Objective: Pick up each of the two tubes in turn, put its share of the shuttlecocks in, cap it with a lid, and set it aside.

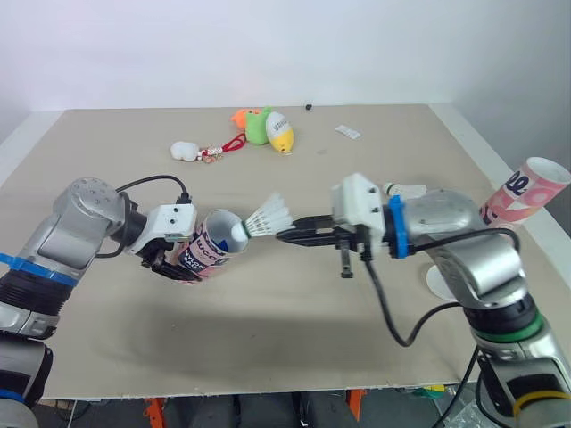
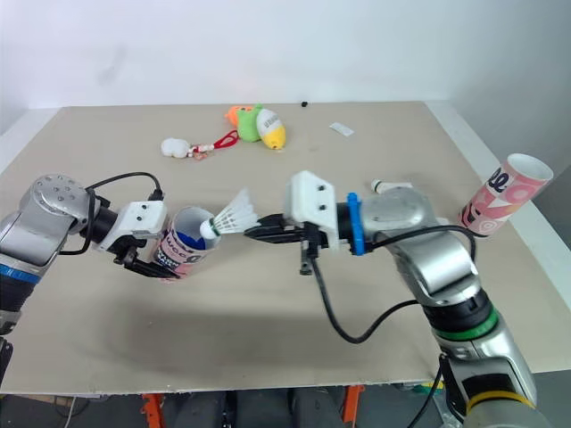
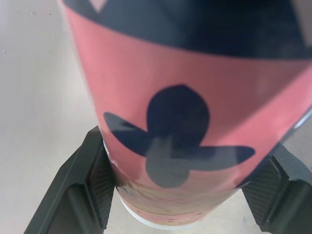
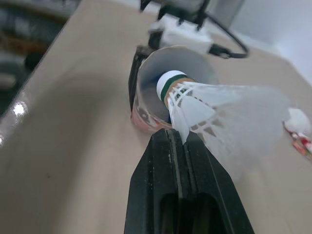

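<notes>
Beige tabletop (image 1: 268, 330) is spreading across most of the head views, carrying everything. Left of frame centre, the left gripper (image 1: 183, 266) is clamping its two black fingers (image 3: 92, 180) around the lower body of a pink printed tube (image 1: 212, 242). It is tipping the tube so the open mouth is facing frame centre, presumably to give the other arm a straight line in. At the right edge of the frame, the second pink tube (image 1: 522, 192) is standing upright at the table's rim, uncapped. From the right, the right gripper (image 1: 285, 236) is reaching level across the middle, jaws pinching nearly shut on the feather skirt of a white shuttlecock (image 1: 268, 217). The cork is sitting just at the held tube's mouth; gripping the feathers is likely leaving it free to enter first. Below the right forearm a white disc, probably a lid (image 1: 437, 283), is lying flat. Plush toys (image 1: 266, 127) are resting upper centre.
</notes>
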`<state>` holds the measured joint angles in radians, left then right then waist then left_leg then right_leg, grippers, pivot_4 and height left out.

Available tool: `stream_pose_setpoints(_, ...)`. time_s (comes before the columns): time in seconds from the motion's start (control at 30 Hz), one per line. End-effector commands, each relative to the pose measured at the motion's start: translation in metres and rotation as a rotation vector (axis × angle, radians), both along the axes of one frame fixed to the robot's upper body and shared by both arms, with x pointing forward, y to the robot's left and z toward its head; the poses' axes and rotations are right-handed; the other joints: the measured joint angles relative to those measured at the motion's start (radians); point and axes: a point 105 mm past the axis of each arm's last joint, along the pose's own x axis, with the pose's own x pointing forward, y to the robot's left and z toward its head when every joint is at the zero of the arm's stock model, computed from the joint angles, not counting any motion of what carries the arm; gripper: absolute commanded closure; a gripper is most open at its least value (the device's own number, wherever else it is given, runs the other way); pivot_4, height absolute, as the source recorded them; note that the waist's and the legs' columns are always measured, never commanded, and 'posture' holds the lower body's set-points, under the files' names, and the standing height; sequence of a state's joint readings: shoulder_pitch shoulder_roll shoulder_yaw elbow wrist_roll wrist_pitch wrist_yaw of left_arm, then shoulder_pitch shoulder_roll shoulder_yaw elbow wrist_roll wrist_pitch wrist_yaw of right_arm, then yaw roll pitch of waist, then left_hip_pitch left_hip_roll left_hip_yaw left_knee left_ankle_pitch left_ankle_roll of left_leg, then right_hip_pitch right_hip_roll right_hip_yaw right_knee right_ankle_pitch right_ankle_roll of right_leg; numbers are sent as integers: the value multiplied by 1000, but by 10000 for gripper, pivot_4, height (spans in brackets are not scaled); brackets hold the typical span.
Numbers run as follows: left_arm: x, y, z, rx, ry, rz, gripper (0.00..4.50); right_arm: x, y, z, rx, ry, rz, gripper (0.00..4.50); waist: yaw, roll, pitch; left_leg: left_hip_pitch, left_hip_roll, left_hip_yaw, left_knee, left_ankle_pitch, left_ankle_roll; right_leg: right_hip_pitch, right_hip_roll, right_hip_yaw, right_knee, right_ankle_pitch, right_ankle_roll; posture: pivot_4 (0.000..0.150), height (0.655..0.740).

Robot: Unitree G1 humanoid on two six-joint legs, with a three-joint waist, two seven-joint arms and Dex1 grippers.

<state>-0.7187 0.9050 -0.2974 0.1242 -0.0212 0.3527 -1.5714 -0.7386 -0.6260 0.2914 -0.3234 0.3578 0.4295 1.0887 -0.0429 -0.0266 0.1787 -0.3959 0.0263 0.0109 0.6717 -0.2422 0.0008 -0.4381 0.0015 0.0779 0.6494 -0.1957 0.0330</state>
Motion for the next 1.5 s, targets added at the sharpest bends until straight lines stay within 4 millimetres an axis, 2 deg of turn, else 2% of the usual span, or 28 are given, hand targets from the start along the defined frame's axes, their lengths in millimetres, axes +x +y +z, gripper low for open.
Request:
stream_pose_setpoints(0.03, -7, -3, -20, 10, 80, -11, 12777, 2, 11, -3, -53, -75, 41, 44020, 2, 0, 0, 0, 0, 0, 0, 0, 0, 0, 0, 0, 0, 0, 0, 1500, 7323)
stream_pose_setpoints(0.17, -7, -3, -20, 9, 83, -9, 12777, 4, 25, 0, -54, -89, 84, 44020, 1, 0, 0, 0, 0, 0, 0, 0, 0, 0, -1, 0, 0, 0, 0, 1500, 7323)
stream_pose_setpoints(0.27, -6, -2, -19, 9, 78, -3, 12777, -1, 33, 4, -43, -66, 160, 36711, 1, 0, 0, 0, 0, 0, 0, 0, 0, 0, 0, 0, 0, 0, 0, 1500, 7323)
stream_pose_setpoints(0.33, -6, -2, -19, 9, 77, -2, 12777, -6, 34, 9, -15, -38, 205, 28283, 1, 0, 0, 0, 0, 0, 0, 0, 0, 0, 0, 0, 1, 0, 0, 1500, 7323)
stream_pose_setpoints(0.43, -6, -3, -19, 6, 80, -1, 12777, -17, 29, 30, 91, 47, 269, 16789, 1, 0, 0, 0, 0, 0, 0, 0, 0, 0, -1, -1, 1, 0, 0, 1500, 7323)
stream_pose_setpoints(0.53, -7, -3, -20, 3, 84, -1, 12777, -25, 17, 41, 148, 123, 305, 16789, 2, 0, 0, -1, 0, -1, 0, 0, 0, 0, -2, -1, 0, 0, 0, 1500, 7323)
stream_pose_setpoints(0.63, -9, -6, -21, -5, 87, -1, 12777, -7, -17, 45, 201, 122, 111, 16789, 2, 0, 0, -1, -1, -1, 0, 0, 0, 0, -2, -1, 0, 0, 0, 1500, 7323)
stream_pose_setpoints(0.7, -11, -7, -22, -10, 89, 0, 12777, 11, -43, 45, 230, 97, -84, 16789, 9, 0, 0, -1, -1, -2, 0, 0, 0, 1, -2, -2, 0, -1, 0, 1500, 7323)
stream_pose_setpoints(0.73, -11, -7, -23, -11, 90, 1, 12777, 23, -67, 40, 238, 83, -240, 16789, 10, 0, 0, -1, -1, -2, 0, 0, 0, 1, -2, -2, 0, -1, 0, 1500, 7323)
stream_pose_setpoints(0.8, -13, -6, -26, -15, 96, 3, 12777, 31, -113, 28, 227, 65, -474, 16789, 10, 0, 0, -1, -2, -1, 0, 0, 0, 0, -3, -2, 0, -1, 1, 1500, 7323)
stream_pose_setpoints(0.9, -14, -8, -27, -20, 106, -3, 12777, 22, -166, 11, 156, 49, -695, 16789, 22, 1, -2, -3, -5, -2, -1, -1, 1, 0, -6, -2, 0, -4, 4, 1500, 7323)
stream_pose_setpoints(0.93, -13, -9, -27, -21, 104, -7, 12777, 16, -181, 8, 140, 50, -754, 16789, 23, 5, -4, -2, -5, -1, -1, -2, 2, 0, -6, -1, 0, -5, 3, 1500, 7323)
stream_pose_setpoints(1.03, -9, -15, -25, -30, 100, -22, 12777, 0, -218, -3, 79, 80, -874, 16789, 23, 9, -6, -2, -7, 1, -1, -5, 7, 0, -7, 1, 0, -7, 6, 1500, 7323)
stream_pose_setpoints(1.1, -6, -18, -25, -31, 98, -31, 12777, -13, -241, -19, 28, 147, -948, 16789, 21, 10, -7, -1, -9, 1, 0, -5, 7, 2, -8, 2, 0, -7, 7, 1500, 7323)
stream_pose_setpoints(1.17, -5, -20, -25, -33, 95, -38, 12777, -22, -261, -35, -2, 209, -1015, 16789, 20, 11, -8, 4, -9, 2, 0, -5, 7, 5, -8, 3, 0, -6, 8, 1500, 7323)
stream_pose_setpoints(1.27, -4, -22, -26, -35, 96, -44, 12777, -19, -284, -46, 42, 243, -1111, 16789, 19, 11, -8, 9, -11, 1, 1, -5, 8, 14, -8, 7, -2, -9, 6, 1500, 7323)
stream_pose_setpoints(1.5, -5, -20, -26, -35, 97, -35, 12777, 9, -300, -60, 135, 277, -1200, 16789, 13, 11, -9, 10, -14, 9, 2, -5, 8, 14, -9, 18, -3, -6, 12, 1500, 7323)
